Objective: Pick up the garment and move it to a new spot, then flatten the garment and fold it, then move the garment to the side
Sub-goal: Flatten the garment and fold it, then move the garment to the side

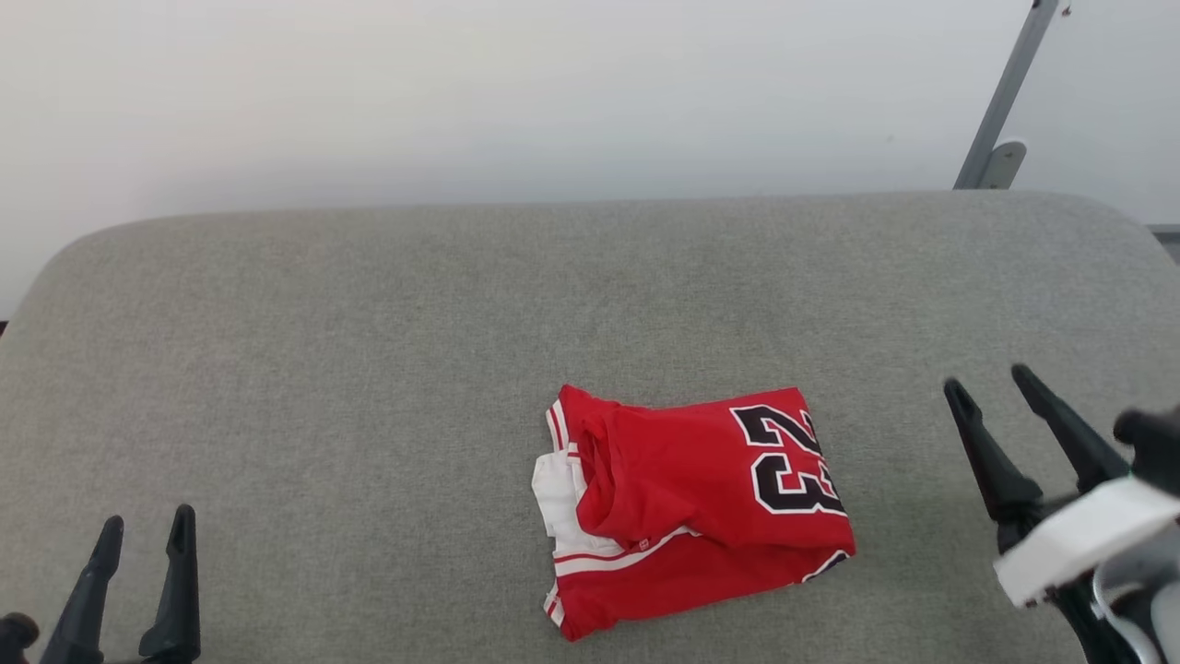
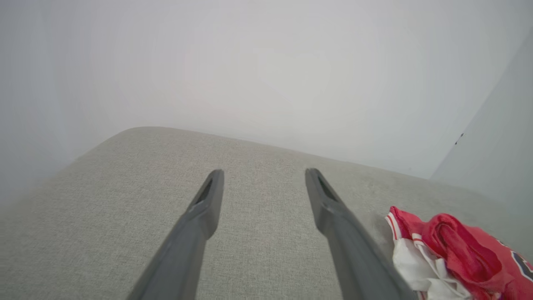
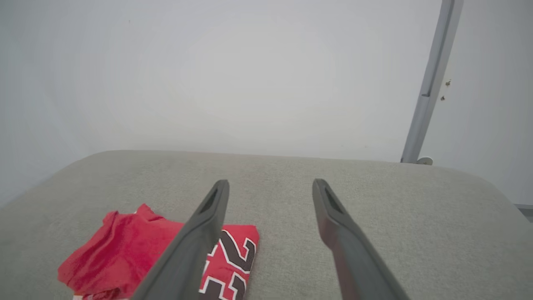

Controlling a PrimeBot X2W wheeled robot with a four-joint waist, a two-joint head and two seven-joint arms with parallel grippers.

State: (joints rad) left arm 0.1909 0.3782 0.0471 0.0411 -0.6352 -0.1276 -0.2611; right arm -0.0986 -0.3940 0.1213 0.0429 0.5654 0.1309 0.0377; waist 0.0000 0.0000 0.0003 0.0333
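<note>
At the far left of the head view, the left gripper (image 1: pixel 148 516) is well above the grey padded surface (image 1: pixel 369 350). Its two dark fingers point up the picture and are spread apart, with nothing between them. In the left wrist view only grey fabric shows between these fingers. The garment shows there at the lower right corner, past the finger on that side.

Going to the right, there is a wide stretch of bare grey fabric, so the left gripper is well apart from the garment (image 1: pixel 701 498). The garment lies on the near part of the surface, a little right of the middle. It is folded into a compact packet that is roughly rectangular. On its left edge a white sleeve end and red-and-white striped trim stick out. On its right part the black number 23 with a white outline faces up. The top layer is somewhat wrinkled.

Further right is the right gripper (image 1: pixel 988 380), tilted, with its fingers leaning to the upper left. Its fingers are also spread wide and hold nothing. It is nearer to the garment than the left gripper but does not touch it; a strip of grey fabric lies between them. In the right wrist view the garment lies at the lower left, partly hidden behind one finger.

At the upper right a grey metal pole (image 1: pixel 1005 92) leans against the pale wall (image 1: pixel 461 92).
</note>
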